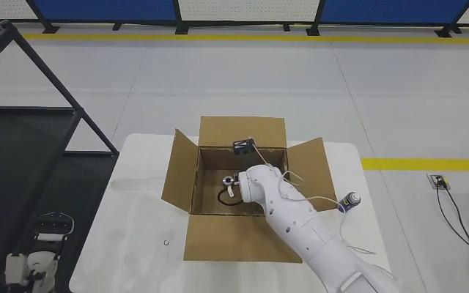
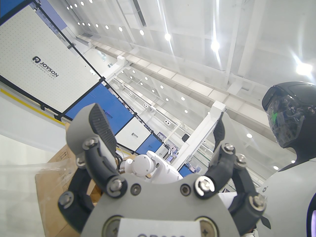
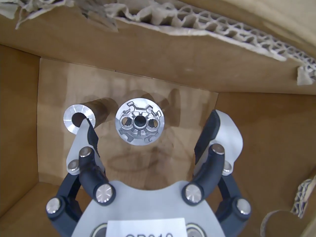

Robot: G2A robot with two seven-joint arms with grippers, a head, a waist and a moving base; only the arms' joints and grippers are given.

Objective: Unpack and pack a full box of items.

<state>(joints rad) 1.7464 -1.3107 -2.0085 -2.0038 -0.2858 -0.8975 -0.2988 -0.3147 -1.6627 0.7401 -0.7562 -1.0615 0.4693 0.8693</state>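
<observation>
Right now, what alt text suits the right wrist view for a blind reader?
An open grey-and-black claw hangs inside a brown cardboard box, over a hollow silver metal tube and a slotted-faced silver metal cylinder standing on its floor.

Factory hall: yellow floor line (image 1: 220, 36), partition panels (image 1: 102, 9), ceiling lights (image 2: 215, 46).

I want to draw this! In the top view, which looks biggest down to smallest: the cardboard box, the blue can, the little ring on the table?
1. cardboard box, by far the largest
2. blue can, much smaller
3. little ring, just a speck
</observation>
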